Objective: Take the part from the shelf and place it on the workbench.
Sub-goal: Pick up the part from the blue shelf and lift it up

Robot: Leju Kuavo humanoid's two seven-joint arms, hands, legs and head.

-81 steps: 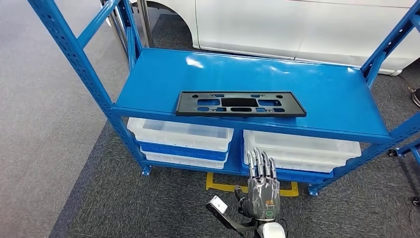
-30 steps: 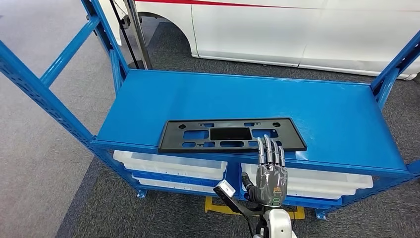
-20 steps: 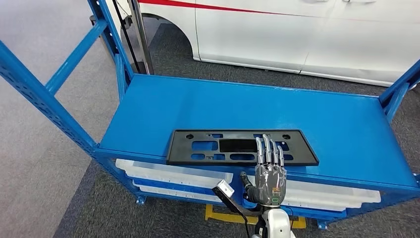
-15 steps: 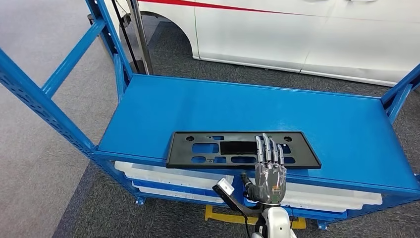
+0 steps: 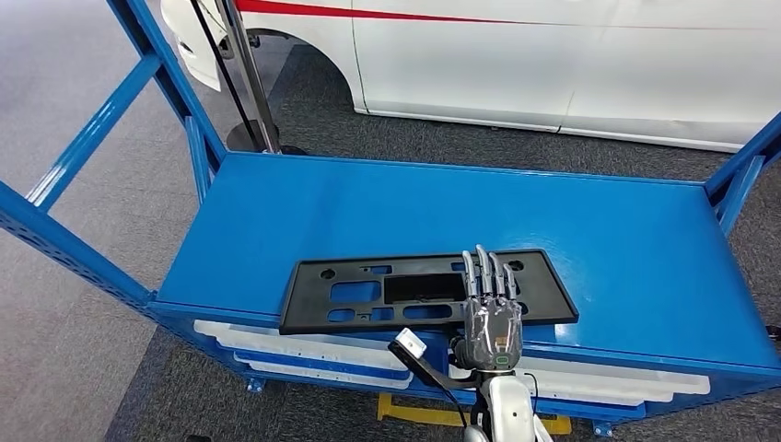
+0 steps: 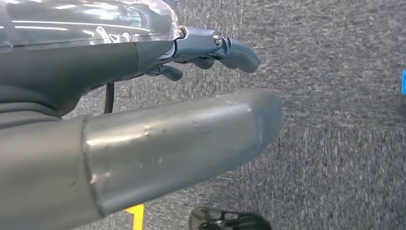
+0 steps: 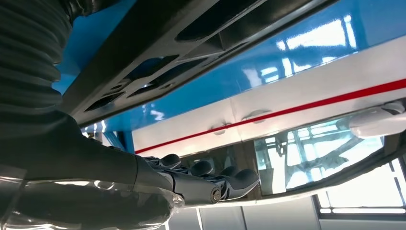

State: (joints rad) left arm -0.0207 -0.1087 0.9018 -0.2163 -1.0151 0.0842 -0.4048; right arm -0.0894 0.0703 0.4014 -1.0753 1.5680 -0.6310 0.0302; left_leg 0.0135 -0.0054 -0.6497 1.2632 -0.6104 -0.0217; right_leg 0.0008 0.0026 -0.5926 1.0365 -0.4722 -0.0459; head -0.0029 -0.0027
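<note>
My right hand [image 5: 489, 313] hovers flat, fingers extended and holding nothing, above the black part [image 5: 405, 290] near the blue shelf [image 5: 626, 249] front edge, poised, I judge, for pickup.

White car [image 5: 553, 64] with a red stripe [image 5: 368, 14] behind the rack, grey carpet [image 5: 83, 120] all round, white bins [image 5: 304, 345] on the lower level, yellow floor marking [image 5: 433, 414] beneath, dark pole [image 5: 241, 74] at the back left
</note>
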